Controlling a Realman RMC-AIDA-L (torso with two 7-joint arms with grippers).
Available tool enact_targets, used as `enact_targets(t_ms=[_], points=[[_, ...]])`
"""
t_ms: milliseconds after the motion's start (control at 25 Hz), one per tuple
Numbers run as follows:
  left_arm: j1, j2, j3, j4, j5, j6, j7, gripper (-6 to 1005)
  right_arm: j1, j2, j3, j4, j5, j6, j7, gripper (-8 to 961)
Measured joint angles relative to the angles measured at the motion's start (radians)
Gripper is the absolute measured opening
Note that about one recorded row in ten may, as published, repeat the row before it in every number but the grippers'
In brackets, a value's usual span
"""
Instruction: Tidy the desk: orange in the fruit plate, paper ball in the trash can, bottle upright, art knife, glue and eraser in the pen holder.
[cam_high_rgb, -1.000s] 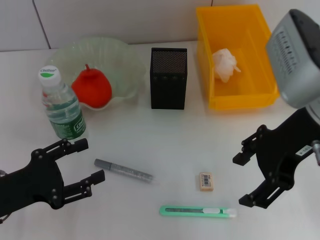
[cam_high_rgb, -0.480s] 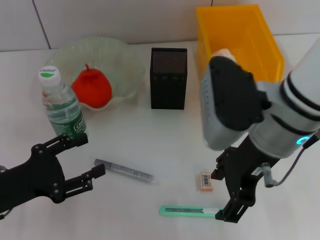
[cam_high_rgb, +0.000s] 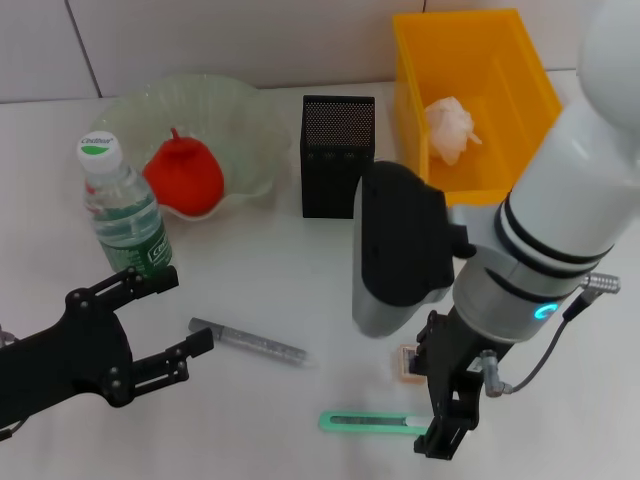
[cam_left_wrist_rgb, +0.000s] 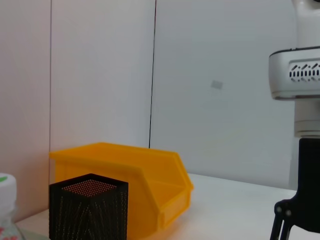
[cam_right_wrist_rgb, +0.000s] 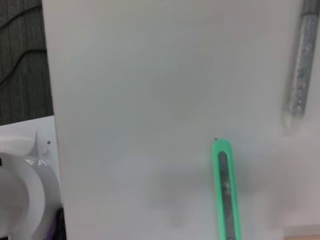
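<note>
The green art knife lies near the front edge and shows in the right wrist view. The grey glue stick lies left of it, also in the right wrist view. The eraser is mostly hidden behind my right gripper, which is open and points down over the eraser and the knife's right end. My left gripper is open and empty, just left of the glue. The orange sits in the fruit plate. The bottle stands upright. The paper ball lies in the yellow bin.
The black mesh pen holder stands at the back middle between plate and bin; it shows in the left wrist view with the bin behind it. My right forearm hangs over the table's middle.
My right arm has swung left across the table and its gripper has come over the eraser and the knife's right end. The left gripper has hardly moved.
</note>
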Motion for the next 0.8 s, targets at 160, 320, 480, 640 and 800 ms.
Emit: enact_targets(t_ms=[160,320,480,640,800], points=[[0.000,-0.001,0.000,0.000,0.003,0.000,0.000,797,-0.002,0.000,-0.024,0.010,0.000,0.019,0.009,804],[-0.001,-0.001,0.000,0.000,0.005,0.001,0.000,797,0.002,0.000,-0.052,0.059,0.002,0.063,0.017,794],[-0.002,0.000,0.000,0.001,0.006,0.001,0.000,797,0.007,0.000,-0.064,0.079,0.002,0.080,0.020,785],[-0.002,0.000,0.000,0.001,0.006,0.001,0.000,797,0.016,0.001,-0.076,0.083,0.002,0.085,0.027,776],[-0.005,-0.001,0.000,0.002,0.006,0.002,0.000,797,0.021,0.001,-0.086,0.083,0.000,0.086,0.036,767]])
